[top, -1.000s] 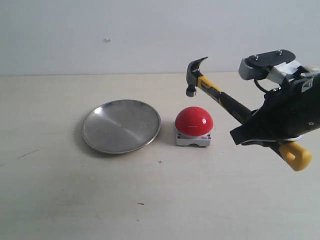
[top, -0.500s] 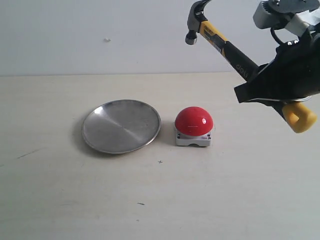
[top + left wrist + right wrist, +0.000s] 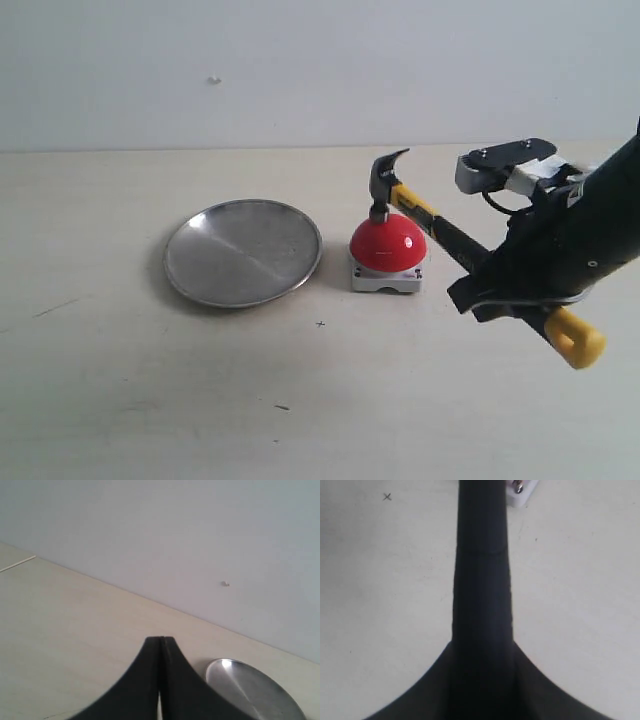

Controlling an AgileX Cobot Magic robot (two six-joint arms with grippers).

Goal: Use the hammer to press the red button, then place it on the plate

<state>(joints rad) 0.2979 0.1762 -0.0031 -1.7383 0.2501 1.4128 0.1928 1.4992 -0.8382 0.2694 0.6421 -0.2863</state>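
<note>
You have one hammer (image 3: pixel 430 215), one red button (image 3: pixel 388 243) and one plate (image 3: pixel 243 252): three things, each the only one of its kind. There is one counter (image 3: pixel 150 400). You can count two claws: the right claw (image 3: pixel 492 282) at the right of the scene, and the left claw (image 3: pixel 160 650), seen only by its own wrist camera. One small cross mark (image 3: pixel 320 324) sits on the counter's near side.
</note>
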